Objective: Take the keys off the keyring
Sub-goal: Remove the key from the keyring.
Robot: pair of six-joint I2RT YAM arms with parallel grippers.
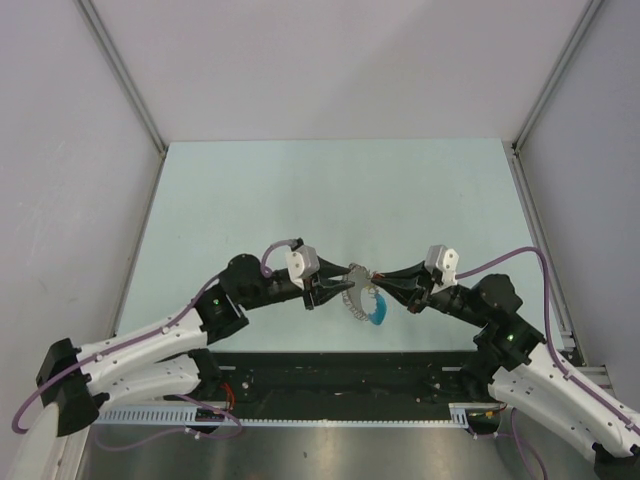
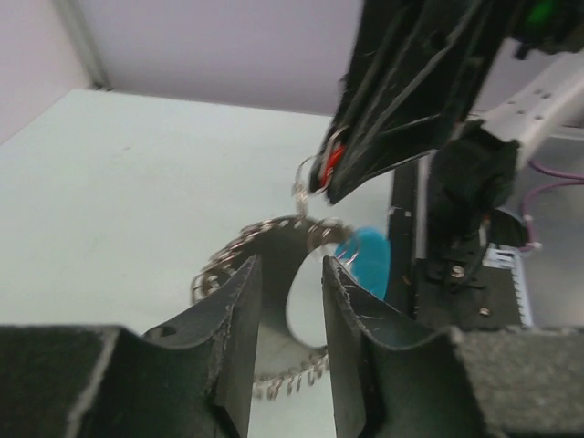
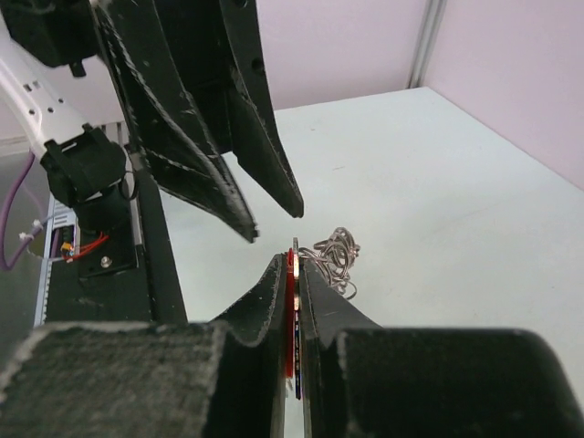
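This is looking like a robotics lab test cell: plain lilac panels (image 1: pixel 330 60) and aluminium posts (image 1: pixel 120 70) are enclosing a pale green tabletop (image 1: pixel 330 190), two white robot arms (image 1: pixel 150 345) are sitting bolted at its edge, purple cables (image 1: pixel 505 257) trailing.

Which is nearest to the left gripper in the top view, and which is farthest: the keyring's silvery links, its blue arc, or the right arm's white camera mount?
From the left gripper:
1. silvery links, at its fingertips.
2. blue arc, further right, toward the near edge.
3. white camera mount, far right.
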